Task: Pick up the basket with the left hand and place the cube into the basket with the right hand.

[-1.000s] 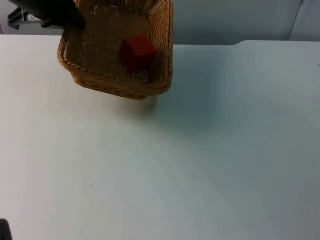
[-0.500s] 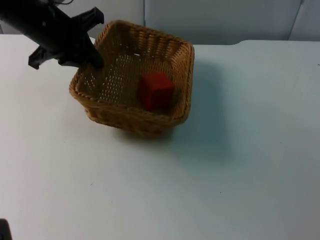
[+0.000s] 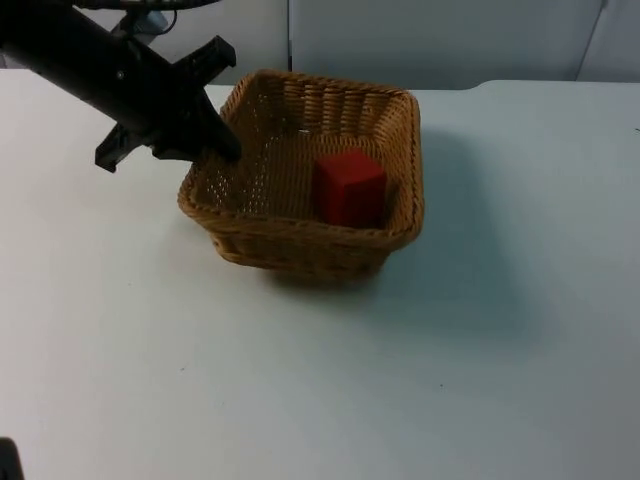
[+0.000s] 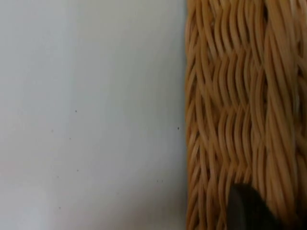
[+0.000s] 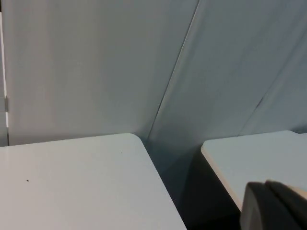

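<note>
Now my left gripper [image 3: 222,150] is pinched shut on the basket [image 3: 300,245] rim, w/ the red cube [image 3: 350,190] inside. Basket looks light & stiff; rim's a good grip. Right gripper waits, can't tell.

Since a second ago the basket [image 3: 300,190], with the red cube [image 3: 350,190] inside, comes away from the partition wall toward the middle of the counter [image 3: 400,380], levelling out, carried by the left pincer [image 3: 222,148] clamped on its left rim.
</note>
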Action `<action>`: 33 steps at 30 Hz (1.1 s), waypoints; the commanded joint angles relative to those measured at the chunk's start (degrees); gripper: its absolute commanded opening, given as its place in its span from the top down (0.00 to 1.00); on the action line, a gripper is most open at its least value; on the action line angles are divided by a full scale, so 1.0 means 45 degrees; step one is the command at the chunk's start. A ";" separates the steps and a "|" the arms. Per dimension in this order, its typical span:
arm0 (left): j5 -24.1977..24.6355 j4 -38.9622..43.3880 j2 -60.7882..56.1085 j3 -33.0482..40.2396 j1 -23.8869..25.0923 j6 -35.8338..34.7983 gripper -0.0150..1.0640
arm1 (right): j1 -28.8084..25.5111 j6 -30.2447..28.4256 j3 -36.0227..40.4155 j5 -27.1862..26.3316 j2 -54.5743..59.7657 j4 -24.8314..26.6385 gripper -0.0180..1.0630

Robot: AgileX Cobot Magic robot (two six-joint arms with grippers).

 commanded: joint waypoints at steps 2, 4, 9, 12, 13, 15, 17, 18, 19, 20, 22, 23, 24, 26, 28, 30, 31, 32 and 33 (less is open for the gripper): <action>0.0318 -0.0497 -0.0003 -0.0096 -0.0114 0.0007 0.98 | -0.0059 0.0111 0.0060 -0.0202 -0.0048 -0.0064 0.99; 0.0352 -0.0207 0.0022 -0.0096 -0.0114 0.0007 0.94 | -0.0059 0.0111 0.0060 -0.0281 -0.0048 -0.0064 0.99; 0.0488 0.0403 0.0022 -0.0096 -0.0114 0.0007 0.76 | -0.0059 0.0111 0.0060 -0.0351 -0.0048 -0.0091 0.99; 0.0519 0.0403 0.0022 -0.0096 -0.0114 0.0007 0.62 | -0.0059 0.0111 0.0060 -0.0351 -0.0048 -0.0091 0.99; 0.0540 0.0375 0.0022 -0.0096 -0.0114 0.0007 0.52 | -0.0059 0.0111 0.0060 -0.0351 -0.0048 -0.0091 0.99; 0.0540 0.0375 0.0022 -0.0096 -0.0114 0.0007 0.44 | -0.0059 0.0111 0.0060 -0.0351 -0.0048 -0.0091 0.99; 0.0540 0.0316 0.0022 -0.0120 -0.0114 0.0170 0.29 | -0.0059 0.0111 0.0060 -0.0351 -0.0048 -0.0091 0.99; 0.0591 0.0257 0.0022 -0.0189 -0.0114 0.0479 0.24 | -0.0059 0.0111 0.0060 -0.0351 -0.0048 -0.0091 0.99; 0.0812 0.0200 0.0022 -0.0390 -0.0114 0.0859 0.20 | -0.0059 0.0111 0.0060 -0.0351 -0.0048 -0.0091 0.99; 0.0812 0.0200 0.0022 -0.0390 -0.0114 0.0859 0.20 | -0.0059 0.0111 0.0060 -0.0351 -0.0048 -0.0091 0.99; 0.1394 0.0062 -0.0005 -0.0912 -0.0061 0.1206 0.16 | -0.0059 0.0111 0.0060 -0.0339 -0.0018 -0.0117 0.99; 0.2089 -0.0001 -0.0060 -0.1800 -0.0060 0.1501 0.16 | -0.0059 0.0111 0.0060 -0.0339 0.0005 -0.0113 0.99; 0.2635 -0.0001 -0.0116 -0.2374 0.0036 0.1644 0.16 | -0.0059 0.0111 0.0060 -0.0339 0.0031 -0.0113 0.99; 0.3156 -0.0001 -0.0208 -0.3122 0.0078 0.1664 0.16 | -0.0059 0.0111 0.0060 -0.0339 0.0031 -0.0113 0.99; 0.4360 -0.0001 -0.0422 -0.4723 0.0412 0.1615 0.16 | -0.0059 0.0111 0.0060 -0.0339 0.0025 -0.0147 0.99; 0.4911 -0.0001 -0.0583 -0.5351 0.0605 0.1473 0.16 | -0.0059 0.0111 0.0060 -0.0339 -0.0067 -0.0148 0.99; 0.4926 0.0023 -0.0823 -0.6036 0.0879 0.1241 0.16 | -0.0059 0.0111 0.0060 -0.0415 -0.0131 -0.0208 0.99; 0.4926 0.0023 -0.1147 -0.6592 0.1204 0.1009 0.16 | -0.0059 0.0255 0.0035 -0.0488 -0.0226 -0.0236 0.99; 0.4926 0.0023 -0.1467 -0.6959 0.1497 0.0822 0.16 | -0.0059 0.0585 0.0008 -0.0562 -0.0361 -0.0330 0.99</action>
